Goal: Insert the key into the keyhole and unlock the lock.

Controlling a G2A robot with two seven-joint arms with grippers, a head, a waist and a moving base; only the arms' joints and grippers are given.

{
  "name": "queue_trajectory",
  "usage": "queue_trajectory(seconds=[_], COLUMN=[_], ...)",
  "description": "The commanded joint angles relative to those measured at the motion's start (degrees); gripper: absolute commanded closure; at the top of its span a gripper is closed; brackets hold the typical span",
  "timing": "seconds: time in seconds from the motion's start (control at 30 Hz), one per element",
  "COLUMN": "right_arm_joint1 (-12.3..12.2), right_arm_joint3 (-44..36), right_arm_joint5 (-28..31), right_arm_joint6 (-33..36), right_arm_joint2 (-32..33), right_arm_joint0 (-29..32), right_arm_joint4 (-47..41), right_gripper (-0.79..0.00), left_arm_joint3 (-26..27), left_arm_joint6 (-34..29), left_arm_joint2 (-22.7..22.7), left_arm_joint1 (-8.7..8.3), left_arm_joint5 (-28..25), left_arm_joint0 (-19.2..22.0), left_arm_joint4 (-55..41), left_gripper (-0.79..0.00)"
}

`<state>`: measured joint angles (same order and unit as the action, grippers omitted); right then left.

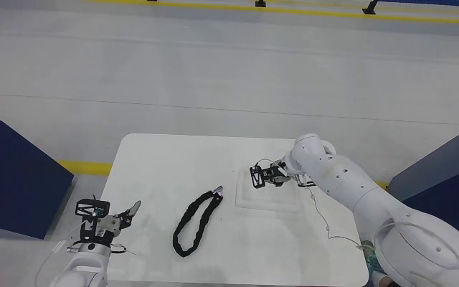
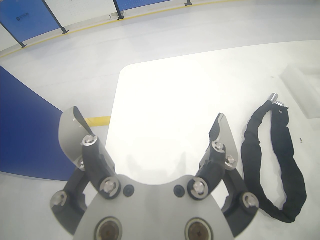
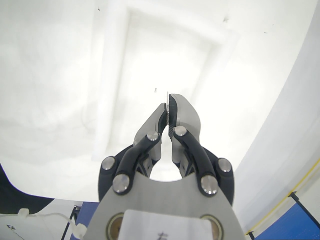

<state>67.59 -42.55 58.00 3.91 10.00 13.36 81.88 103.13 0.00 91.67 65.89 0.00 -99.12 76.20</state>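
Right pincer (image 3: 167,107): closed on a thin flat metal sliver, taken to be the key (image 3: 167,98), seen edge-on. It is held over the tray (image 3: 110,51), at 3 o'clock on the table (image 1: 165,158), with the tip left proud of the pads so that it can be offered to a keyhole. Left pincer (image 2: 150,116): open, nothing held, stationed at 8 o'clock by the table edge, presumably placed to steady the lock (image 1: 193,226). The lock is a black-sleeved chain loop laid at table centre and touched by neither pincer, its metal end (image 1: 217,191) turned toward 1 o'clock, nearest the tray. The keyhole cannot be made out. Insertion is judged not yet begun.
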Motion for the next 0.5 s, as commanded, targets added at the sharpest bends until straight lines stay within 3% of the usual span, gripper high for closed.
queue_trajectory(seconds=[0.0,0.27,0.47], right_arm_joint1=[-0.75,-4.63,-7.78], right_arm_joint3=[0.31,5.46,10.11], right_arm_joint5=[0.0,0.0,0.0], right_arm_joint6=[-1.76,-4.8,-2.78], right_arm_joint2=[0.52,2.37,3.89], right_arm_joint0=[-0.56,0.72,5.13], right_arm_joint4=[-2.26,-15.93,-33.54], right_gripper=[0.0,0.0,0.0], left_arm_joint3=[0.0,0.0,0.0], left_arm_joint6=[0.0,0.0,0.0], left_arm_joint2=[0.0,0.0,0.0], left_arm_joint1=[0.0,0.0,0.0], left_arm_joint5=[0.0,0.0,0.0], left_arm_joint0=[0.0,0.0,0.0], left_arm_joint4=[0.0,0.0,0.0], left_gripper=[-0.785,-0.785,-0.785])
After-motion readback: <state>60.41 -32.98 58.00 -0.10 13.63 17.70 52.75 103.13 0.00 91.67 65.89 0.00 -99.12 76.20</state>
